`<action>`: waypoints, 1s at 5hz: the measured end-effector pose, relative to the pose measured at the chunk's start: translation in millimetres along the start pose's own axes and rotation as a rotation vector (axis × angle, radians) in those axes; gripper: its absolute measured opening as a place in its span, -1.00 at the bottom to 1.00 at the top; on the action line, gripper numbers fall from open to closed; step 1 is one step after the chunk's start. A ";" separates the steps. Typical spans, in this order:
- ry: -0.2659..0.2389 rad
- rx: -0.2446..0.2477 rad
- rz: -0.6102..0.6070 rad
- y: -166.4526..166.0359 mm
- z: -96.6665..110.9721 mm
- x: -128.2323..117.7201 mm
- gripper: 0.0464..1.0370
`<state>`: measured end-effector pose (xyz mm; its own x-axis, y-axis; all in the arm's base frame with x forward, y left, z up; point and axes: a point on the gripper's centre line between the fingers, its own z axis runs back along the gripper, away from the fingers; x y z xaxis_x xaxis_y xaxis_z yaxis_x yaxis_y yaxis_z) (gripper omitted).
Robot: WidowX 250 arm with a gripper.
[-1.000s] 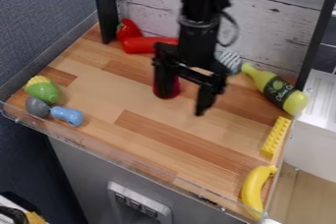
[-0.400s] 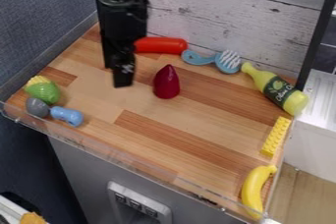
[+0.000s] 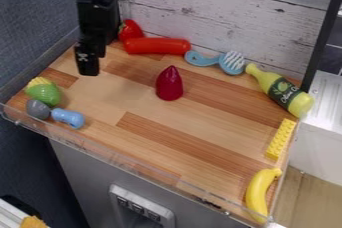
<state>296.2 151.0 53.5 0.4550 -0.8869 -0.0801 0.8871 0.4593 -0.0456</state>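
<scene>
While the gripper [image 3: 88,68] hangs over the counter [image 3: 207,122], apart from the red cone [image 3: 169,86], I can't tell how open it is or whether it holds anything.

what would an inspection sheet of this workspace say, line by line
surface: striped wooden worktop, clear guard along its front edge
things nearest the claw in view: red strawberry-like toy, red cylinder lying beside it
clutter: maroon cone upright; blue brush, olive oil bottle, yellow block and banana lying down; green-and-yellow toy, grey piece and blue piece grouped at the left of the picture
claw: at the picture's upper left
cables: nothing seen
surroundings: whitewashed boards behind, dark blue wall at left
</scene>
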 end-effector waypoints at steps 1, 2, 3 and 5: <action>0.001 -0.012 0.028 -3.4 -4.5 -14.4 0.91; -0.003 -0.033 0.173 -10.0 -10.7 -25.3 0.91; -0.006 -0.057 0.336 -15.6 -14.7 -31.5 0.92; -0.013 -0.054 0.463 -19.6 -17.4 -37.6 0.92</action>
<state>260.3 176.2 40.1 0.8035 -0.5882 -0.0919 0.5852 0.8087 -0.0594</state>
